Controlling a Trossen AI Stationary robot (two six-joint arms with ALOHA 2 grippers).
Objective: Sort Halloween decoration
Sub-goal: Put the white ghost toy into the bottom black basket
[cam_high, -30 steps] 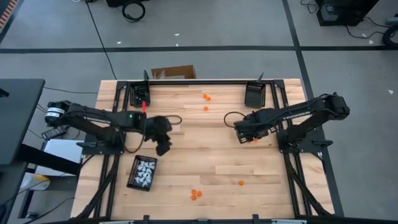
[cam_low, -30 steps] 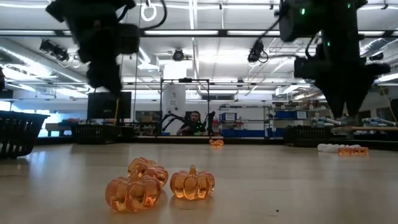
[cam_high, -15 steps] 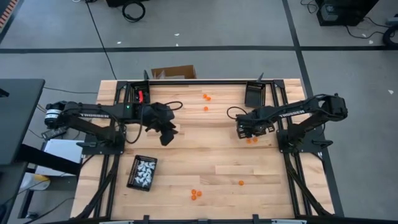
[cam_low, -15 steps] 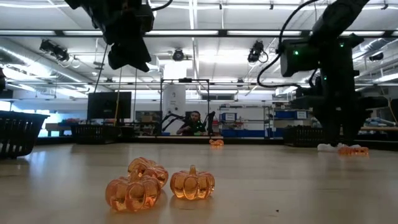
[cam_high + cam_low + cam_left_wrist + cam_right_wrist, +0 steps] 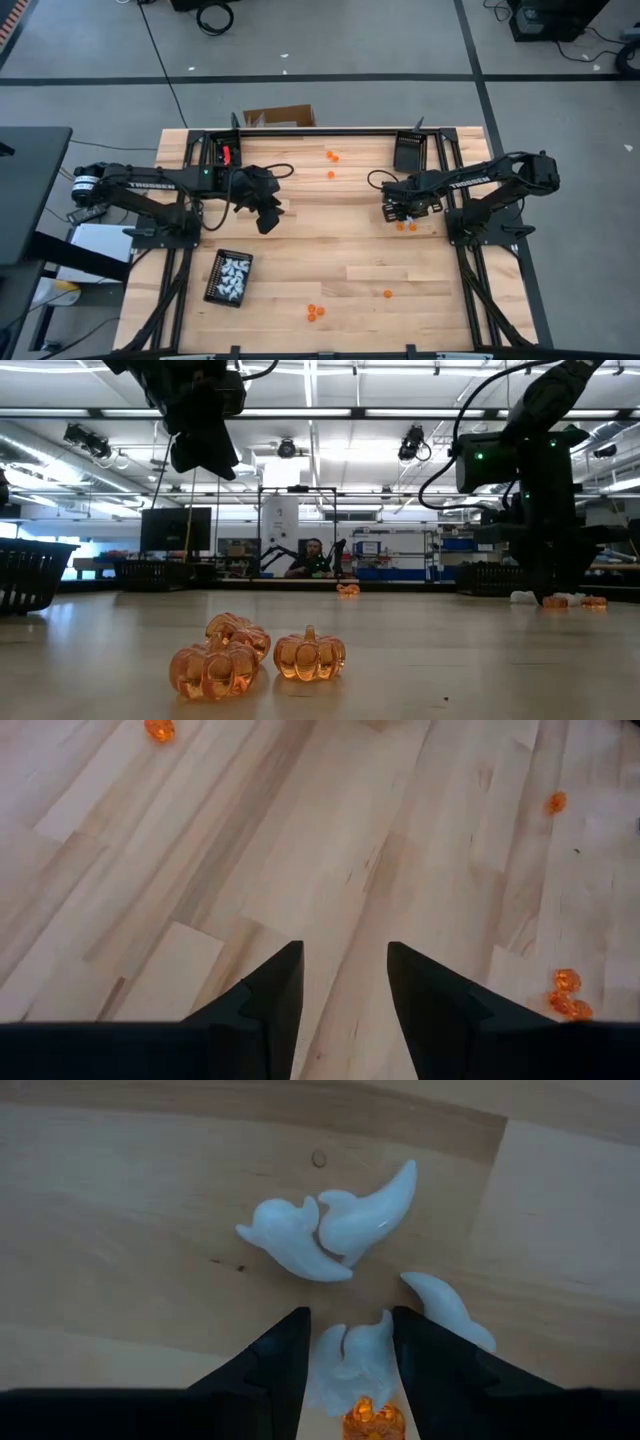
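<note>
So the right gripper (image 5: 347, 1350) was down low at the right side of the light butcher-block wooden table (image 5: 340, 250), its two dark fingers spread apart around a small white ghost-shaped trinket (image 5: 357, 1352), with a tiny translucent orange pumpkin (image 5: 372, 1420) sitting right between the fingers closer to the wrist. Two more glossy white ghost trinkets (image 5: 330, 1230) lay touching each other just past the fingertips, and another white ghost (image 5: 450, 1308) lay just beside one finger. From overhead that gripper (image 5: 397, 211) had a couple of orange bits (image 5: 406, 226) right next to it. The left gripper (image 5: 267, 216) hung in the air over the left-middle of the table, fingers parted and holding nothing; its wrist camera only caught bare wood and a few scattered orange pieces (image 5: 566, 992). The rest of the decorations were all over the place: three clear orange plastic pumpkins (image 5: 258, 652) clustered at the front edge, one more orange one (image 5: 388, 294) a bit right of them, and three orange ones (image 5: 331, 157) near the back. A small black rectangular tray (image 5: 228, 277) at front left was full of white pieces (image 5: 233, 270), and another black tray (image 5: 408, 152) sat at the back right.
</note>
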